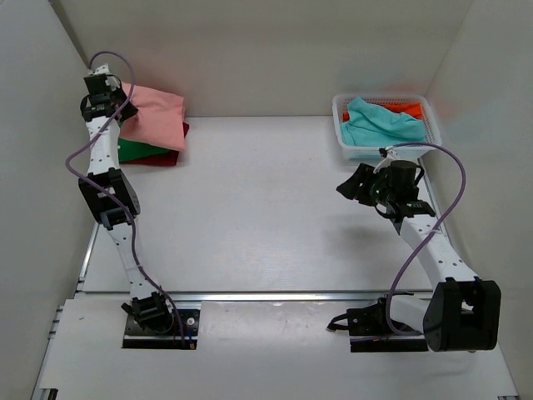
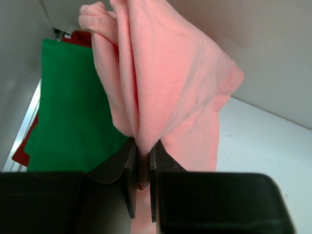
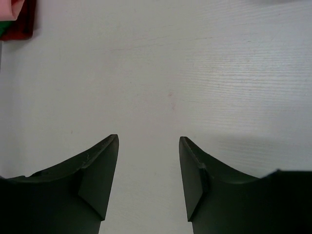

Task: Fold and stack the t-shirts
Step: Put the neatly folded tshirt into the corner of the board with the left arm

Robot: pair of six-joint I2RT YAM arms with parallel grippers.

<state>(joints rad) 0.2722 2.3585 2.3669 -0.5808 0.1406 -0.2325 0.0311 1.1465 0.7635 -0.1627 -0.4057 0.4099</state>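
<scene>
The salmon-pink t-shirt [image 1: 156, 116] lies on top of the green t-shirt [image 1: 133, 151] and red t-shirt [image 1: 171, 157] at the back left. My left gripper [image 1: 119, 107] is shut on a fold of the pink shirt [image 2: 161, 73], with the green shirt [image 2: 68, 107] beneath it in the left wrist view [image 2: 141, 151]. My right gripper [image 1: 351, 187] is open and empty above the bare table in front of the basket; it also shows in the right wrist view [image 3: 148, 141]. The teal t-shirt [image 1: 379, 123] and orange t-shirt [image 1: 405, 107] lie in the basket.
A white lattice basket [image 1: 429, 117] stands at the back right. White walls enclose the table on the left, back and right. The stack's red corner [image 3: 22, 22] shows at the right wrist view's top left.
</scene>
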